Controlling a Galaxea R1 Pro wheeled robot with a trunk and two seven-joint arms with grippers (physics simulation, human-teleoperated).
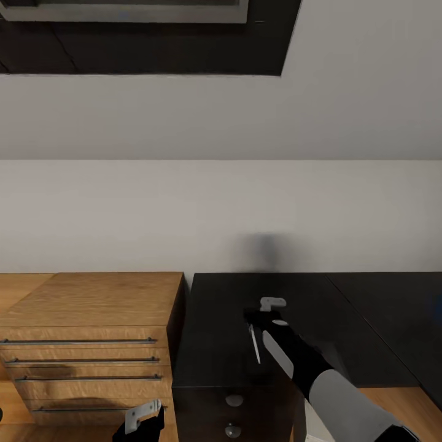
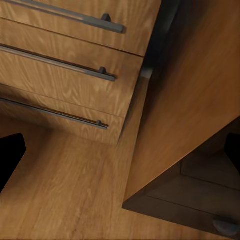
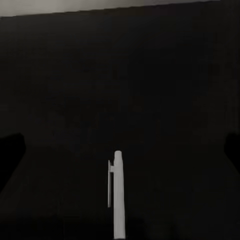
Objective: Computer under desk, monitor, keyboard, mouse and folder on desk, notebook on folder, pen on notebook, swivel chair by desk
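Head view: my right arm reaches forward from the lower right over the glossy black desk [image 1: 215, 356]; my right gripper [image 1: 263, 319] hangs above the desk's near-left part, and the thin white pen [image 1: 254, 344] shows just beneath it, slanting toward me. Right wrist view: the pen [image 3: 118, 195] stands out pale against the dark desk top [image 3: 120, 80], clip side visible, its lower end running out of frame between my fingers — whether the jaws clamp it or it lies loose on the desk, I cannot tell. Left of the desk stands a light wood cabinet [image 1: 92, 301] with long bar handles; my left gripper [image 1: 144, 417] hangs low in front of it, near the desk's corner; its jaws appear spread, grasping nothing. Left wrist view: cabinet drawers [image 2: 65, 75], wood floor [image 2: 65, 190], and a round silver knob [image 2: 226, 225] of the desk's drawer.
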